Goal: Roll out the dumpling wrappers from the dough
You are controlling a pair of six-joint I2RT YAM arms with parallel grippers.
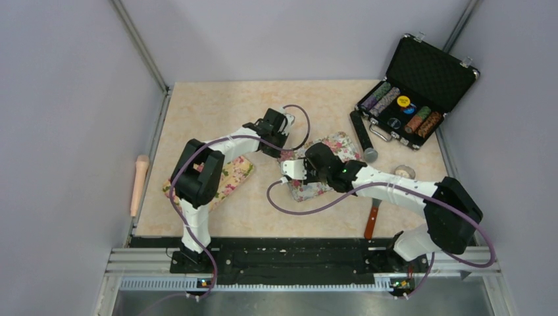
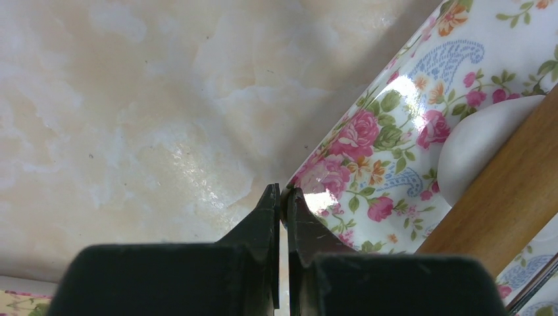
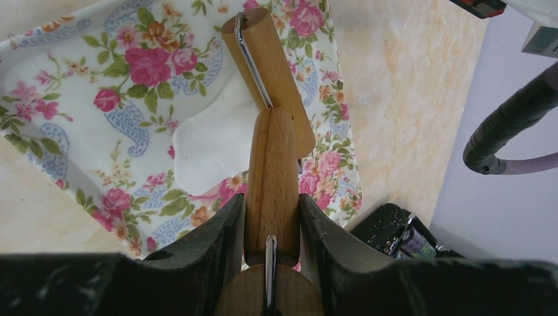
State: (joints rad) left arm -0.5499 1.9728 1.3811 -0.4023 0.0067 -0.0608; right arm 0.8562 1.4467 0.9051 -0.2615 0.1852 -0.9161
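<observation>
One roller (image 3: 270, 171), chip case (image 1: 414, 99), perhaps knife (image 1: 372, 220)

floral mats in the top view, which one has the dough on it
The middle mat, under the right fingers gripping the wooden roller, carries the white dough. The mat nearer the left edge shows none.

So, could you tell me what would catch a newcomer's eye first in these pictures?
The right gripper, mid-table, clamps a wooden roller over white dough on a rose-patterned tray. The left gripper, jaws closed, sits at that tray's edge. At the far right corner an open black case shows poker chips.
</observation>
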